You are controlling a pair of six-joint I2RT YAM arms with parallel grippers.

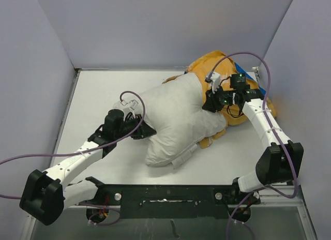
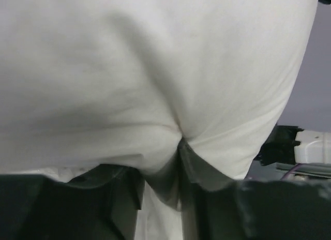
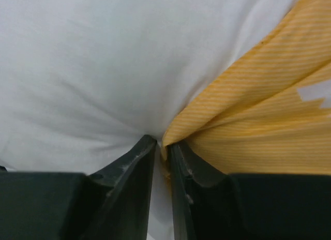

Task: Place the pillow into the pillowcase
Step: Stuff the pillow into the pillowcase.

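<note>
**Both grippers clamped; pillow (image 1: 176,123) mostly outside pillowcase (image 1: 214,64)**

- table (image 1: 103,90): white top. The pillow lies across its middle.
- pillow: white and plump, with its long axis running from near-left to far-right. The near-left end is bare and bulging. The far-right end meets the pillowcase, whose edge overlaps it there. I cannot tell how far inside it sits.
- pillowcase: bunched at the pillow's far-right end, mustard-yellow striped side out. A sliver of blue shows at its right edge, beyond the pillow, and some yellow shows along the pillow's near-right edge.
- left arm (image 1: 77,160): reaches in to the pillow's left side.
- right arm (image 1: 264,123): reaches over the pillowcase to the pillow's far-right end.
- left gripper (image 2: 178,147): at the pillow's left edge. In the wrist view its fingers are together on a pinched fold of white pillow cloth, which puckers at the tips.
- right gripper (image 3: 161,144): on top of the pillow's far-right end, where the pillowcase edge meets it. Its jaws are nearly closed with the yellow striped edge caught between them. White pillow cloth presses against one finger's outer face, and I cannot tell whether any white cloth is in the pinch
</note>
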